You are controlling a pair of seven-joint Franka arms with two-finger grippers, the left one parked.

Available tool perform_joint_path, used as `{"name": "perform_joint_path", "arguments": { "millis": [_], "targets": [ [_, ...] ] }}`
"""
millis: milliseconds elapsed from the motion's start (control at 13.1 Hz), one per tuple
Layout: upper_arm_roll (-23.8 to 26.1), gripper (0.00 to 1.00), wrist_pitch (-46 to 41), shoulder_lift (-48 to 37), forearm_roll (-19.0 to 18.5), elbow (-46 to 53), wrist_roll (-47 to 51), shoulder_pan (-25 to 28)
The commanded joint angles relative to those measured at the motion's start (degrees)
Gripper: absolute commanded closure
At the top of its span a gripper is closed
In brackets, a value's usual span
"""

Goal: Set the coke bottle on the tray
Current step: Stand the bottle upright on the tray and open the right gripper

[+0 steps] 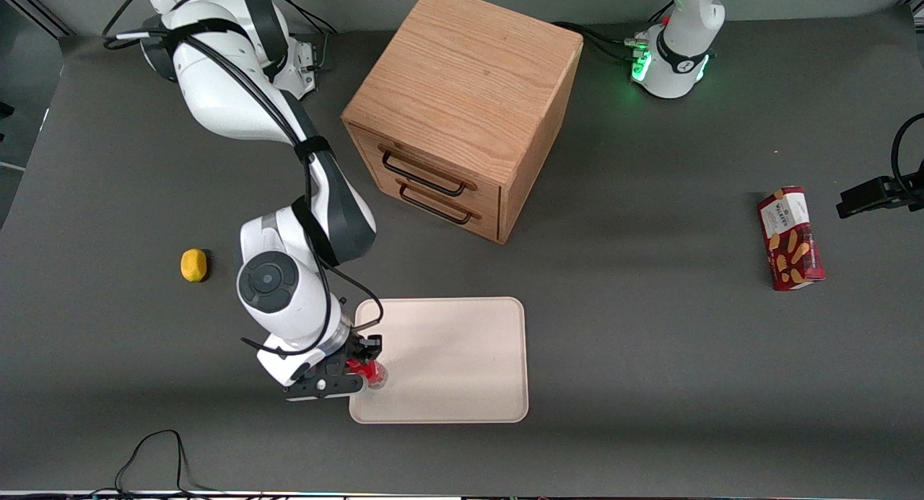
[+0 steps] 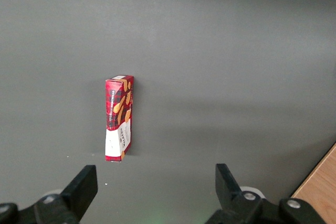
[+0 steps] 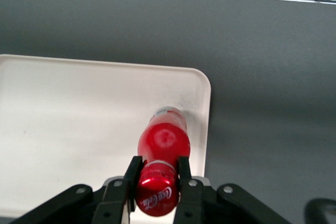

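Note:
The coke bottle [image 3: 163, 141], slim and red with a red cap and white script logo, stands upright in my right gripper [image 3: 157, 174]. Both fingers press the bottle at its cap. The bottle's clear base is on or just above the cream-white tray [image 3: 79, 124], near the tray's corner and rim. In the front view the gripper [image 1: 359, 366] and the red bottle [image 1: 372, 372] are at the tray's [image 1: 447, 359] edge toward the working arm's end, near the corner closest to the camera.
A wooden drawer cabinet [image 1: 462, 110] stands farther from the camera than the tray. A yellow lemon [image 1: 193, 264] lies toward the working arm's end. A red biscuit box [image 1: 790, 238] lies toward the parked arm's end, and shows in the left wrist view [image 2: 119, 117].

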Motion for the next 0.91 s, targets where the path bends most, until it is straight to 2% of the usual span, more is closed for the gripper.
{"name": "perform_joint_path", "arguments": {
  "millis": [0, 304, 380, 457, 533, 837],
  "targets": [
    [0.41, 1.00, 3.56, 0.67, 0.56, -0.76, -1.45, -0.33],
    [0.41, 1.00, 5.07, 0.50, 0.56, -2.44, -1.28, -0.24],
    [0.41, 0.93, 5.07, 0.32, 0.56, -2.52, -1.01, -0.24],
    [0.41, 0.09, 5.07, -0.03, 0.56, -3.22, -0.66, -0.24],
    [0.50, 0.00, 5.24, -0.73, 0.56, -4.62, -0.57, -0.24],
    [0.50, 0.00, 5.94, -1.61, 0.56, -5.51, -0.22, -0.24]
  ]
}}
